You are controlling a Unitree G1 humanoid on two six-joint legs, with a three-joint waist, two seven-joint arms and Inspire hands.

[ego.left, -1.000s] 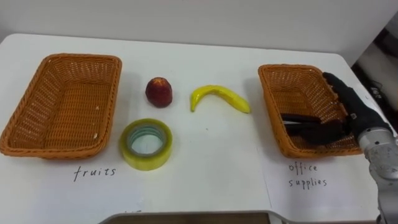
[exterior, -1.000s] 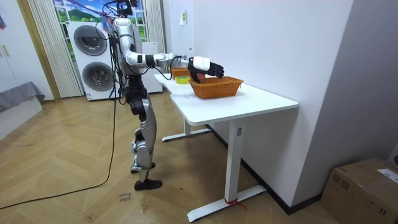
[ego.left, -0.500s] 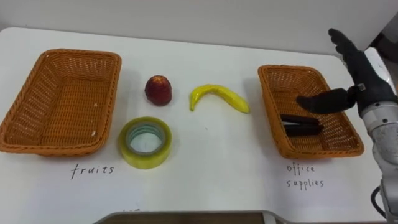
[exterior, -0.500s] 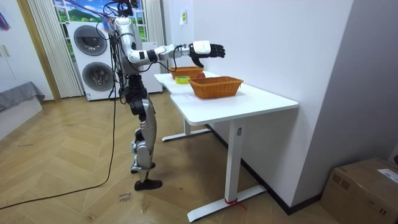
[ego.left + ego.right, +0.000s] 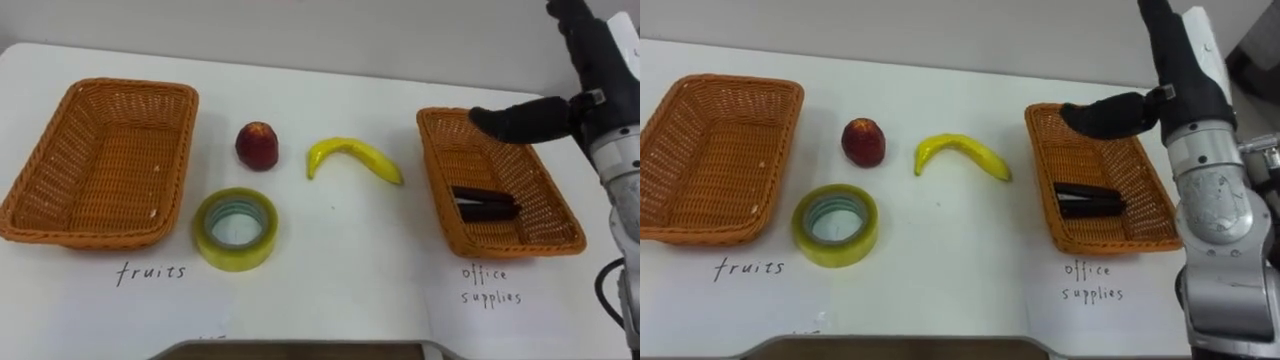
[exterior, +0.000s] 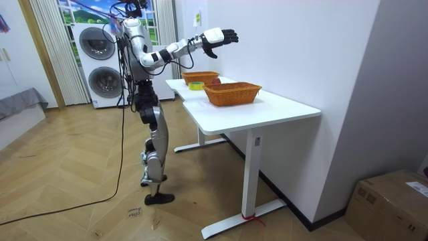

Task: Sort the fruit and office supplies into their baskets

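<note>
1. Over the right basket (image 5: 520, 247), the right hand (image 5: 592, 80) hangs empty, fingers spread; a black stapler (image 5: 487, 204) lies inside.
2. Red apple (image 5: 257, 146), banana (image 5: 352, 158) and tape roll (image 5: 235, 229) wait on the surface (image 5: 340, 275); left basket (image 5: 90, 237) empty.

The right hand (image 5: 1185, 85) is made with black fingers and a black thumb, and its back is covered by a white shell. The forearm is cased in silver-grey metal, rounded and built in ringed sections. In the room view the upper body is finished in white and silver, the legs in grey and black, and a dark cable is attached.
</note>
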